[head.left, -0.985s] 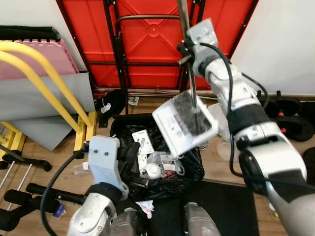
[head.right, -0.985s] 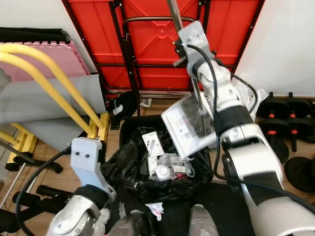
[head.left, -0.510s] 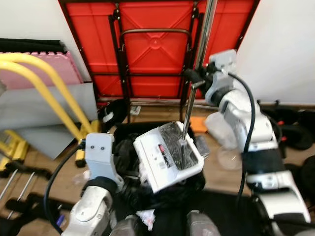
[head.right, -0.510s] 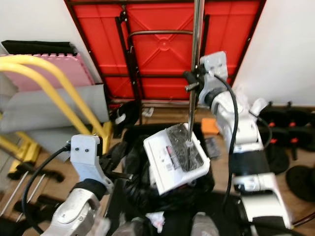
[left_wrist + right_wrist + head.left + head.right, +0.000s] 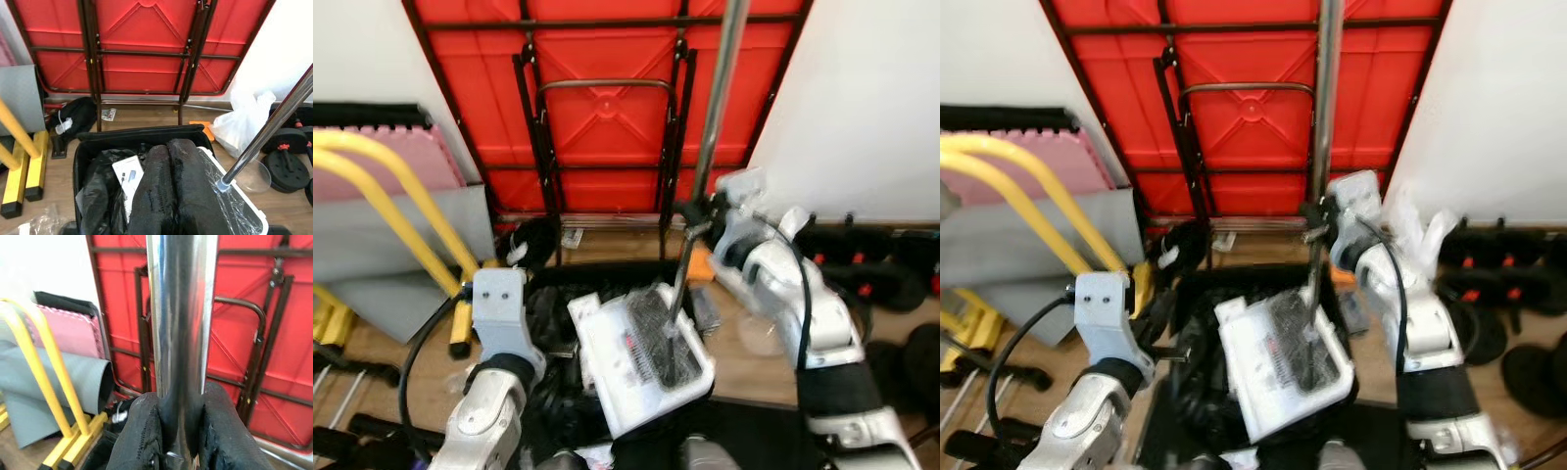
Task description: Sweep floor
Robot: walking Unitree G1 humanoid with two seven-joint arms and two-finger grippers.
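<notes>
One white floor sweeper head, tilted, over black-lined trash bin; dark panel under clear plastic film on its face. Chrome pole rising from sweeper head nearly upright, passing in front of folded red table leaning on wall. Right gripper clamped around pole at mid-height, jaws closed on it. Left gripper above bin beside sweeper head's edge, jaws pressed together, holding nothing visible. Packaging and wrappers inside bin liner. Yellow frame, pink mat and grey roll to left; dumbbells and white plastic bag on wooden floor to right.
</notes>
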